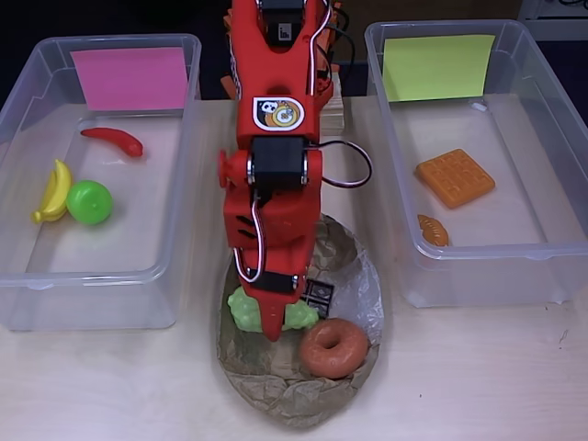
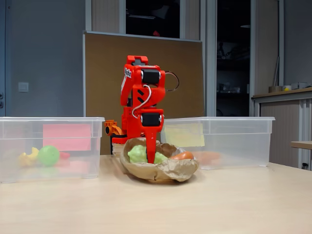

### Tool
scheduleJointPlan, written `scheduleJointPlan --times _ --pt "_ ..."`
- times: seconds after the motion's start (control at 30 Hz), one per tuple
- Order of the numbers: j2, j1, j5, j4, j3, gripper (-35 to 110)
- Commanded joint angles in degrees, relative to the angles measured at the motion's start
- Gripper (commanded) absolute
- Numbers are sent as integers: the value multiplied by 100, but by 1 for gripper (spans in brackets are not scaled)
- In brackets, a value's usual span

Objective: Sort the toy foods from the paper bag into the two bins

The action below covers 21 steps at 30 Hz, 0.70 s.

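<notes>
Jaws [image 1: 272, 323] point down into the crumpled brown bag [image 1: 354, 276] in the overhead view, pressed into the knobbly pale green grapes [image 1: 244, 310]; whether they grip cannot be told. A glossy brown donut [image 1: 333, 348] and a dark chocolate bar [image 1: 319, 296] lie beside them. The pink-sheeted bin [image 1: 28, 83] holds banana [image 1: 55, 191], apple [image 1: 89, 202] and chili [image 1: 113, 140]; the yellow-sheeted bin [image 1: 551, 73] holds waffle [image 1: 455, 177] and croissant [image 1: 433, 230]. In the fixed view the jaws [image 2: 151, 155] sink below the bag's [image 2: 165, 171] ragged rim, against the grapes.
</notes>
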Motion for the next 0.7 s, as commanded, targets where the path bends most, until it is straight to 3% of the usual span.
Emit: scheduleJointPlan --times 0.0,0.47,0.67 --pt "712 -158 158 396 -352 6" --pt "2171 -387 729 1547 -1230 3" --pt "3322 413 1230 1573 -545 0"
